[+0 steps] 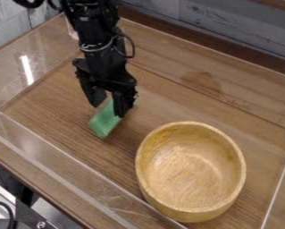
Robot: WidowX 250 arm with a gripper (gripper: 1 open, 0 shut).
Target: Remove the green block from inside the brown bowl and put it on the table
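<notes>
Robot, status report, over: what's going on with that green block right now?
Fingers open, pointing down over the block. Green block on the table, out of the bowl. Nothing in the way.

Single fixed view, high and off the counter's (pixel 216 85) near corner, angled down and across toward the far edge. Close-in: counter fills the frame, near acrylic wall (pixel 61 170) cuts diagonally across the foreground. No second view to overlap.
</notes>
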